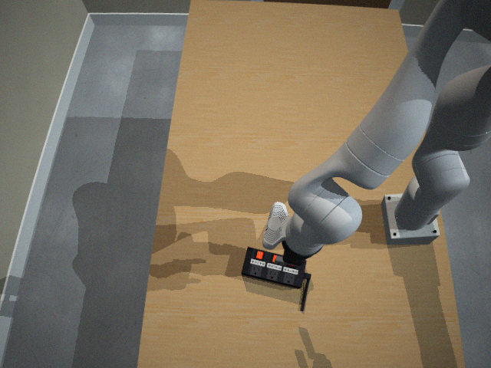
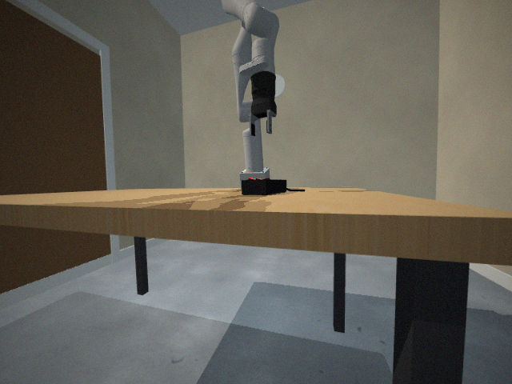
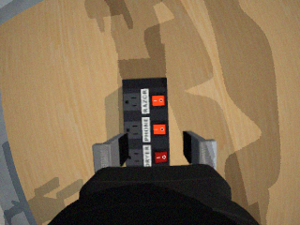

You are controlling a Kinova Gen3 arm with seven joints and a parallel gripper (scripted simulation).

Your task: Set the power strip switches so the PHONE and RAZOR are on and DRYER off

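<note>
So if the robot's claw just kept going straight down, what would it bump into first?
Most likely the black power strip. The open, empty gripper hangs well above the strip, pointing straight down. In the wrist view its fingers straddle the strip's near end, by the darker red switch, though the exact landing spot is hard to judge.

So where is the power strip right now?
In the top view, the black three-switch power strip lies flat near the middle of the wooden table's width, under the open end effector.

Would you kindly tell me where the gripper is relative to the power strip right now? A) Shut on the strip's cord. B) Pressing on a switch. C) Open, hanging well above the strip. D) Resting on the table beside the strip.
C: in the exterior view the gripper hangs open, with clear space between its fingers and the power strip lying on the table.
</note>
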